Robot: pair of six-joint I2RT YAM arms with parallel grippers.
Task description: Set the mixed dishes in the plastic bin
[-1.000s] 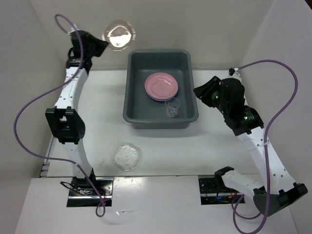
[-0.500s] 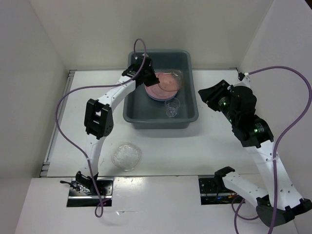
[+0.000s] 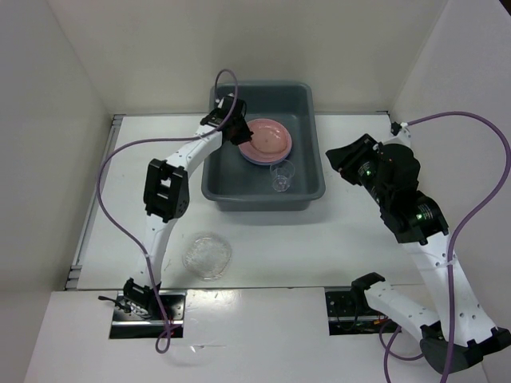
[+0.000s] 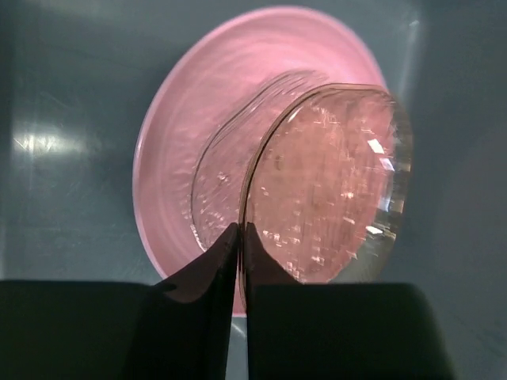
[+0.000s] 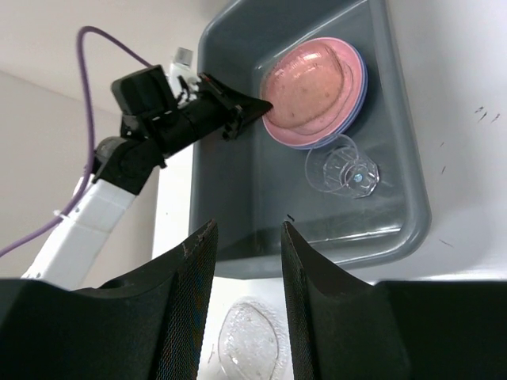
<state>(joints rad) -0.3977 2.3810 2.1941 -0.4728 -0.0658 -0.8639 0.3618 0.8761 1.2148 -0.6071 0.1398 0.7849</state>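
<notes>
Overhead, left-wrist and right-wrist views. The left arm reached from its base at 6 o'clock up across the table (image 3: 319, 247) and over the 11 o'clock corner of the plastic bin (image 3: 255, 201). The left gripper (image 4: 239, 229) hung inside the tub at the 9 o'clock edge of the pink plate (image 4: 166, 174). Its jaws were drawn almost together, only a thin slit between them, and pinched the near rim of a clear textured dish (image 4: 329, 182). That dish sat tilted over the plate, its bowl covering much of the plate's right half in the wrist view; whether its far edge touched the plate cannot be told. A second clear textured dish (image 3: 207, 255) lay on the table outside the bin, at about 7 o'clock from it and well apart from both grippers. Inside the bin, the pink plate occupied the far half, and a clear plastic cup (image 3: 281, 175) stood just beside it at 5 o'clock, near the front wall. To the right — at 3 o'clock from the bin, clear of its rim — the right gripper (image 5: 247, 229) was raised above the table. Its jaws stood partly apart and held nothing; they were aimed toward the bin.
</notes>
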